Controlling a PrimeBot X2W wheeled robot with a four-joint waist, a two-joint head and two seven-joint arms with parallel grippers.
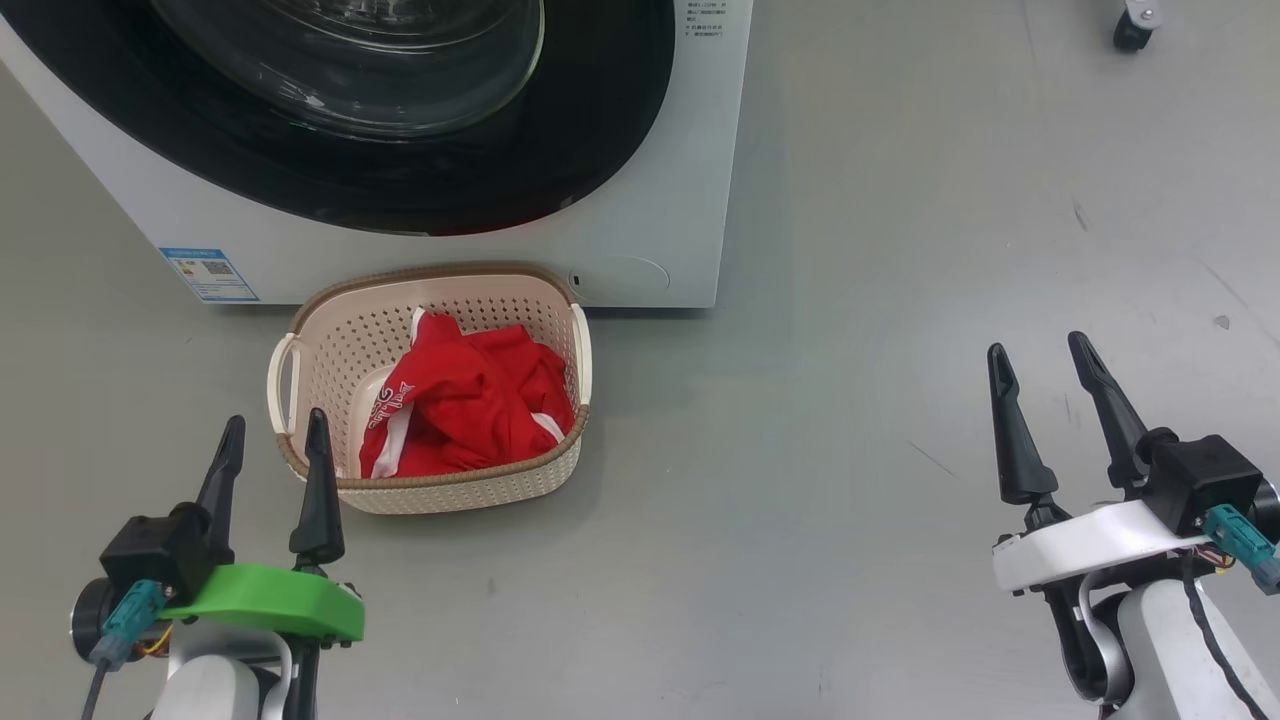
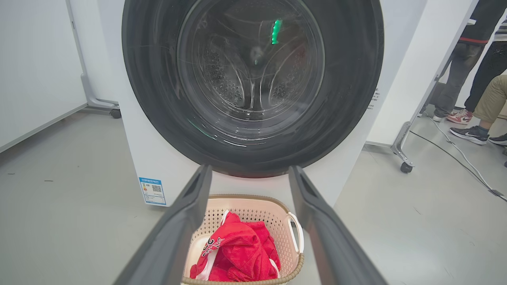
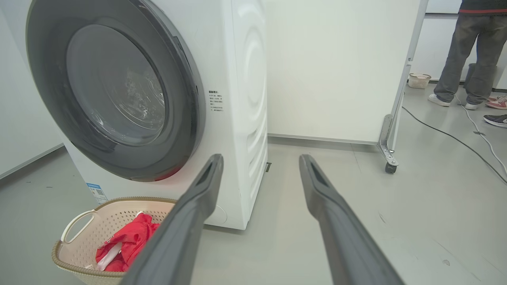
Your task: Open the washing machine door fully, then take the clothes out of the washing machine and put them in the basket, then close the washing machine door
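Head view: left gripper (image 1: 277,418), 2 long dark fingers spread, empty, just beside small cream perforated plastic basket (image 1: 440,272); right gripper (image 1: 1037,345) likewise spread and empty, well apart to the right. Basket holds bright red, white-trimmed clothes (image 1: 470,400). Round glossy black-rimmed glass door (image 1: 600,150) sits flush on big white washing machine (image 1: 705,200). Judgement: all 3 steps look done; next calls only for confirming it holds shut.

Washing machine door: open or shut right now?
Shut. The washing machine door sits flush against the front of the washing machine in the right wrist view, with no gap visible at its rim.
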